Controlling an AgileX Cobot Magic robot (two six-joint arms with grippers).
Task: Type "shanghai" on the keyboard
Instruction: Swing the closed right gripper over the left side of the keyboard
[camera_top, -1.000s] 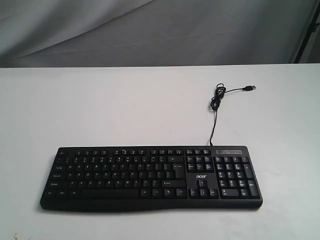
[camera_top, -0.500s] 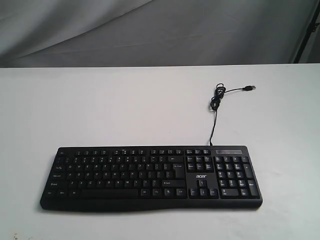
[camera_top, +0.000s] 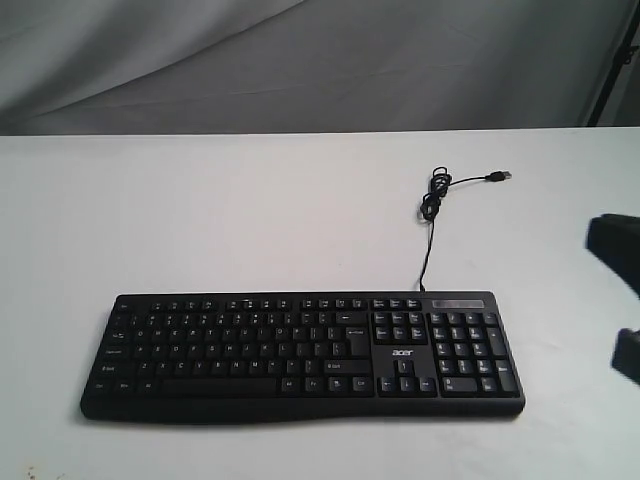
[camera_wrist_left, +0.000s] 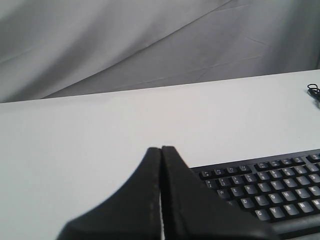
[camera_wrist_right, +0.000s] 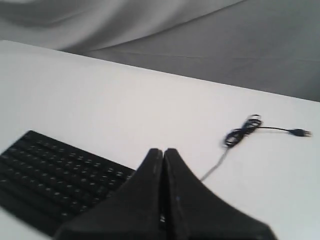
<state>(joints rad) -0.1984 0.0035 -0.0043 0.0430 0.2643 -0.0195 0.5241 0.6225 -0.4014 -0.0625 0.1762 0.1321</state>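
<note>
Change: right arm (camera_top: 614, 250), dark, has entered at the right edge of the exterior view, off the keyboard's number-pad end; nothing else has shifted. Keyboard (camera_top: 300, 355): black, flat on the white tabletop (camera_top: 200, 220), towards its front edge. Cable (camera_top: 428, 235): leaves the keyboard's back edge, bundled partway, plug (camera_top: 497, 177) lying loose. Left fingers (camera_wrist_left: 150, 180): clenched together, nothing between them, above the tabletop near a keyboard corner. Right fingers (camera_wrist_right: 145, 180): likewise clenched, empty. Backdrop: grey cloth (camera_top: 300, 60).

I note the keyboard (camera_top: 300, 355) as matt black plastic with a smooth, thin black cable (camera_top: 431, 205), the table (camera_top: 250, 210) as smooth matt white, and the backdrop (camera_top: 300, 60) as creased, matt grey cloth.
</note>
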